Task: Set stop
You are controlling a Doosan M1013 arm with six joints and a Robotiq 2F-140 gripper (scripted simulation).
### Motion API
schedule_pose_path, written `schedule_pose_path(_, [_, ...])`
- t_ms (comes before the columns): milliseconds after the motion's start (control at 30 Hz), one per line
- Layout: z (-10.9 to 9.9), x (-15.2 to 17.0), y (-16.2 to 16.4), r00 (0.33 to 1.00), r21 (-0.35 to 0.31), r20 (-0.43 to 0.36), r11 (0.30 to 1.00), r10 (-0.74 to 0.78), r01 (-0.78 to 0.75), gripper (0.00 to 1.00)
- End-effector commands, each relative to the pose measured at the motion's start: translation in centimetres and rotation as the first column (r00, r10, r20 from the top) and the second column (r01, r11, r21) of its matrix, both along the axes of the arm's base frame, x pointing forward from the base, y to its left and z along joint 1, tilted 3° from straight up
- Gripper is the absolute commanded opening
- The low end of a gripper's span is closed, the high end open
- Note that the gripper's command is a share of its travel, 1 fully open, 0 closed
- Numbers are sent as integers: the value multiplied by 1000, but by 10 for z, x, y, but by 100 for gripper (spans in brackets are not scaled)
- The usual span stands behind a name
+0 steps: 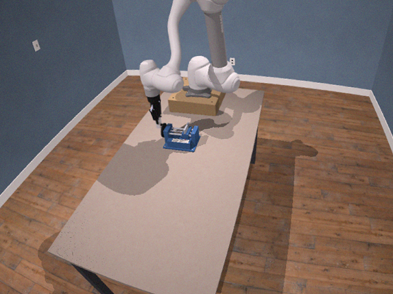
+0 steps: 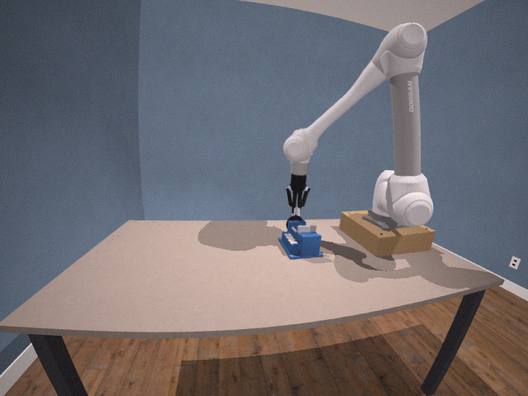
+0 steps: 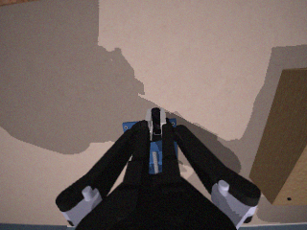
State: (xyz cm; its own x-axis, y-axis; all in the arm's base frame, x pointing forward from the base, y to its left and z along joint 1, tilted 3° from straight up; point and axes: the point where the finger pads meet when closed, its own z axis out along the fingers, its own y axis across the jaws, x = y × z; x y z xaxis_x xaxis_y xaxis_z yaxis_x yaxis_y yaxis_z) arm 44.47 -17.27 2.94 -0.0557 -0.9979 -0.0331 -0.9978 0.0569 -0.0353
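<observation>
A small blue stop fixture with a grey slide and a scale strip sits on the beige table near the arm's base; it also shows in the exterior view. A black handwheel sits at its left end and shows in the exterior view. My gripper hangs straight down over that end, shut on the handwheel's handle. In the wrist view the black fingers pinch a small grey-and-black handle above the blue fixture. The scale reading is too small to tell.
The arm stands on a wooden block at the table's far end, just behind the fixture; the block also shows in the wrist view. The table's left edge runs near the gripper.
</observation>
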Motion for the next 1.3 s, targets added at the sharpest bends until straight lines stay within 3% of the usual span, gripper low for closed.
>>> schedule_pose_path(0, [4,12,-1,1000,0,5,1000,-2,2,4])
schedule_pose_path(1267, [-18,46,-2,1000,0,5,1000,-2,2,4])
